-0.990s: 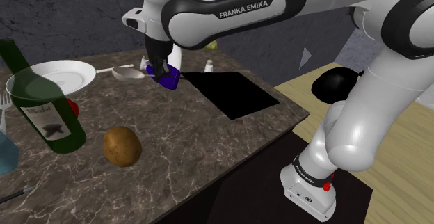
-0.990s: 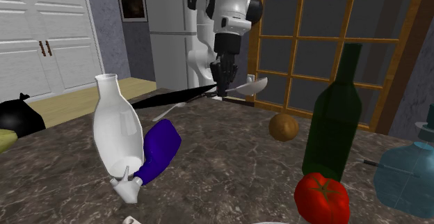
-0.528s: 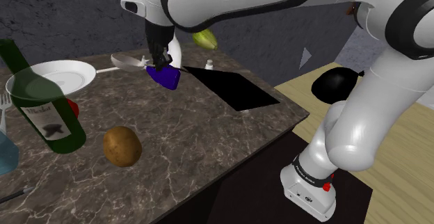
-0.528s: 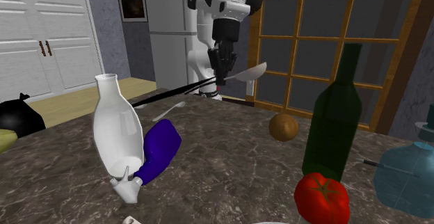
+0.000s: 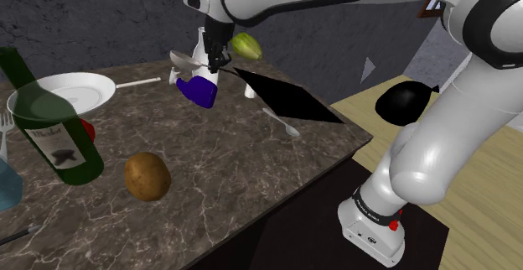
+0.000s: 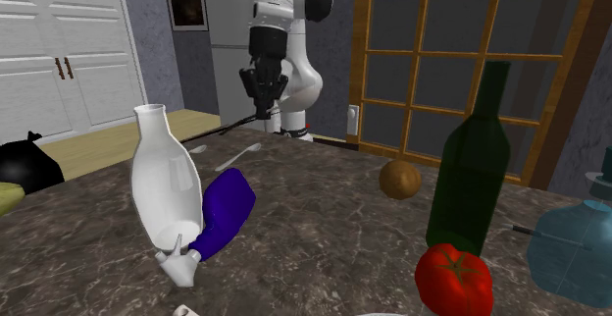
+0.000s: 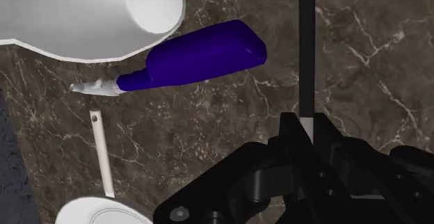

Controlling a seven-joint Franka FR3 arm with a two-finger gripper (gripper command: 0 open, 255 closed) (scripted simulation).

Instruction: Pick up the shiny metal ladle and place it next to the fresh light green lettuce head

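Tool (image 5: 216, 59) clamped on ladle (image 7: 306, 49) handle. Ladle aloft on robot's side of vase (image 6: 162, 191) and blue bottle (image 7: 198, 57), not yet near lettuce (image 5: 245, 44).

Risks:
- thin handle may pivot in grip, bowl end heavy
- low swing could clip vase
- nudged lettuce could roll off far edge

Bench (image 5: 235, 176): dark veined marble.

Room: grey walls, wood floor, white doors (image 6: 59, 59), fridge (image 6: 228, 49), gridded window (image 6: 432, 59).

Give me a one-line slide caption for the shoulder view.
The gripper holds the ladle above the marble counter, light green lettuce just right of it in view.
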